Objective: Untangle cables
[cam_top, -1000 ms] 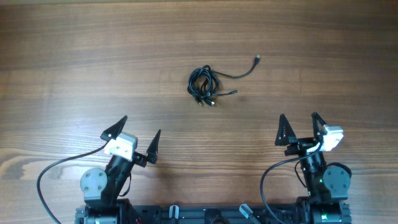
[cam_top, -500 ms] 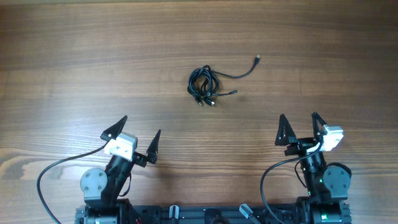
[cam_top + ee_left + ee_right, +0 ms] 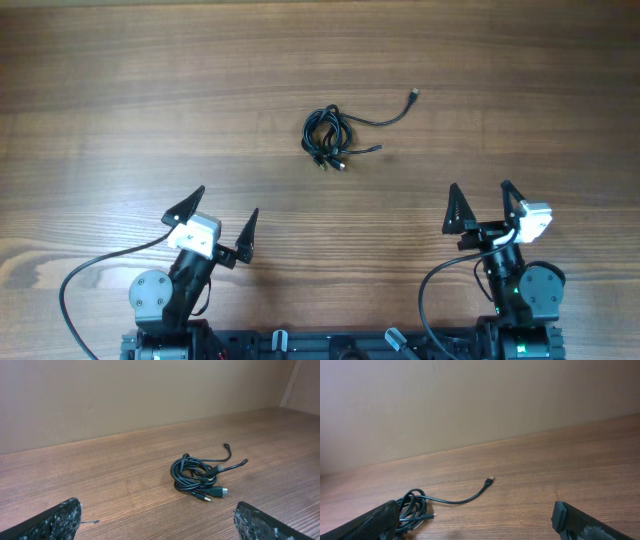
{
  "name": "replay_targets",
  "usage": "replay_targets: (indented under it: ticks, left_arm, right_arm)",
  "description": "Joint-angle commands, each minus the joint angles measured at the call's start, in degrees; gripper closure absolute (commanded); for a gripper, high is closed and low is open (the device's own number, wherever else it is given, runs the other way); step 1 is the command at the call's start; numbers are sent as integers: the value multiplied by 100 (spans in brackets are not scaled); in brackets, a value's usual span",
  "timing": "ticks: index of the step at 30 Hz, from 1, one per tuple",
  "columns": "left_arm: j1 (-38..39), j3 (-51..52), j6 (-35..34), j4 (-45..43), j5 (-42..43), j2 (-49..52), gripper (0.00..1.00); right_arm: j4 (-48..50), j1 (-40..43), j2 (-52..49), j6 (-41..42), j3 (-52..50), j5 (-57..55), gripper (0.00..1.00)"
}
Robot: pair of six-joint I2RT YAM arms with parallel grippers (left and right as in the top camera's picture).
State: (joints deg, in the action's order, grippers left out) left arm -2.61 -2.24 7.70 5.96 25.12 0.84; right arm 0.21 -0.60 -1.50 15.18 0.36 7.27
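The cables lie as a small tangled black coil on the wooden table, near the middle and toward the far side. One strand curves out to the right and ends in a metal plug. Short plug ends stick out at the coil's lower right. The coil shows in the left wrist view and at the lower left of the right wrist view. My left gripper is open and empty, near the front left, well short of the coil. My right gripper is open and empty, near the front right.
The wooden table fills the overhead view. Thick black wires loop from each arm base at the front edge. A plain wall rises behind the table's far edge.
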Motion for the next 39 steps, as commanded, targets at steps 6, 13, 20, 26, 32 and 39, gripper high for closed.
replay_targets:
  ticks: [6,13,20,26,32,39]
  left_arm:
    - [26,48,70,-22,-55,-39,0]
    - [26,48,70,-22,-55,-39,0]
    - [26,48,70,-22,-55,-39,0]
    - [26,48,70,-22,-52,-35,0]
    - [26,48,70,-22,-55,-37,0]
    - [26,48,68,-22,-50,-35,0]
  right_arm:
    - [20,20,48,42,-7,4,0]
    - [20,20,48,39,-7,4,0]
    - [20,20,48,44,-7,4,0]
    - [20,20,48,44,-7,4,0]
    - [20,20,48,42,-7,4,0]
    - [59,20,44,1156,-7,302,0]
